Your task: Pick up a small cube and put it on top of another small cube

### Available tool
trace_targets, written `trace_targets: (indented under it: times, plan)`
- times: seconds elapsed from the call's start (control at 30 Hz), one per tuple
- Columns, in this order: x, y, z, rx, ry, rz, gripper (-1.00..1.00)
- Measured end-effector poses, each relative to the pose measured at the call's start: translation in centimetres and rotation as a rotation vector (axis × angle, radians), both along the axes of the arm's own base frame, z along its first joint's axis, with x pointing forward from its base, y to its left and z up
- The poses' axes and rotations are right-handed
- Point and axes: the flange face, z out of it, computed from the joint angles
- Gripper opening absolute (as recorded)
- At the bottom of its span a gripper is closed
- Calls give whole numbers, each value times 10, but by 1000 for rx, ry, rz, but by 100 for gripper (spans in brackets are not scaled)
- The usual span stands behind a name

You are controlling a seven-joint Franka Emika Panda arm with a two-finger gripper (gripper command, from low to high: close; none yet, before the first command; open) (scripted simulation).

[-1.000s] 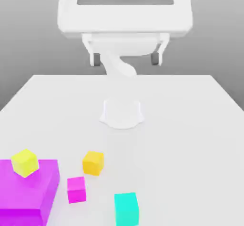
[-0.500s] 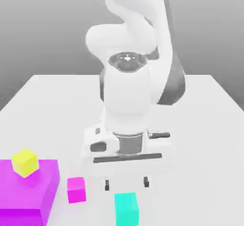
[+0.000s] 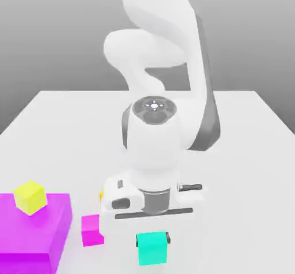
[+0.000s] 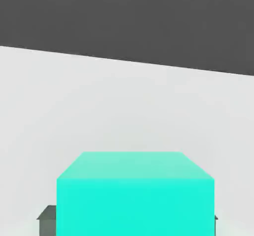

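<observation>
Teal cube (image 3: 152,247) is sitting nearest the exterior camera, low on the white surface (image 3: 242,151), and the gripper (image 3: 152,241) is clamping it from directly above, one finger showing at each side face. In the hand view the same cube (image 4: 135,195) is lying right between the dark fingertips (image 4: 48,219). Judging from this, the coming move is turning on a straight lift and then a carry toward the exterior view's left, where the small magenta cube (image 3: 91,230) is resting just beside. Beyond that, the yellow cube (image 3: 30,196) is perching on the big magenta block (image 3: 34,232).
</observation>
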Motion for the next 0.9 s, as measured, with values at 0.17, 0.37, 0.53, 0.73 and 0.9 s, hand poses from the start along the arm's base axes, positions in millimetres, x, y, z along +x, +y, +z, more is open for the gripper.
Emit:
trace_targets:
  times: [0.17, 0.37, 0.53, 0.73, 0.9]
  plan:
    - [-42, -45, 33, -11, 0, -145, -100]
    - [-107, -79, 54, -12, 0, -316, -100]
    - [-163, -96, 60, -2, -1, -458, -100]
    - [-170, -98, 21, 4, 0, -484, -100]
    - [-172, -98, -2, 2, 0, -485, 100]
